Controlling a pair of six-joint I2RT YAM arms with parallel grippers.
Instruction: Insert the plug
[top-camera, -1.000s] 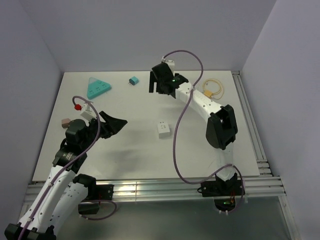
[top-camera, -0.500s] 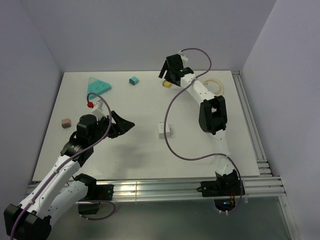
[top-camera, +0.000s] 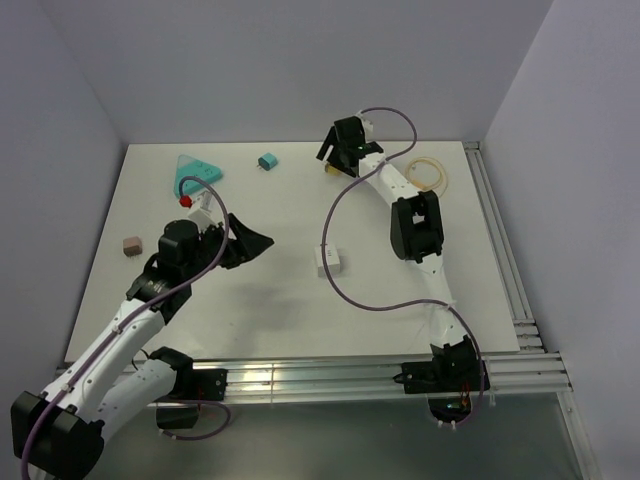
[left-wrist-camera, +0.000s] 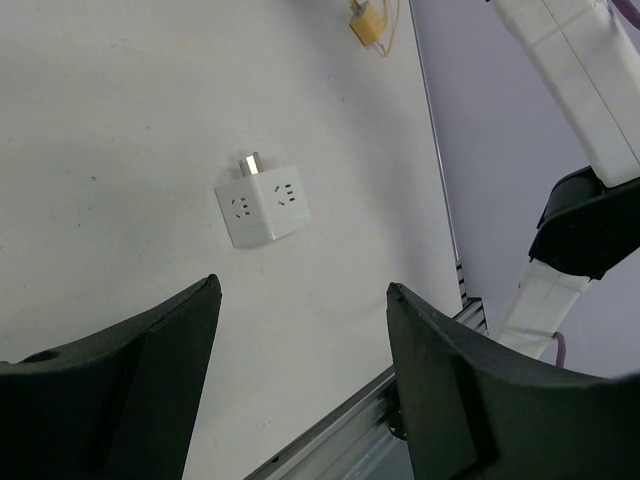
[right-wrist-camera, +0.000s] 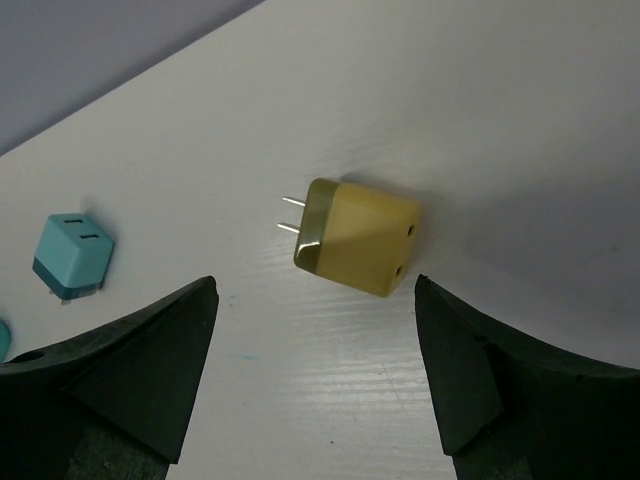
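Yellow two-prong plug lies flat at the table's far side, with the right gripper over it, likely lined up for pickup. White cube socket block sits mid-table. Teal triangular power strip and pink block are well clear.
Left wrist: left gripper apart, empty, aimed at the socket block, probably to steady it.
Right wrist: jaws apart, straddling the plug, no contact. Small teal adapter is off to one side, not blocking.
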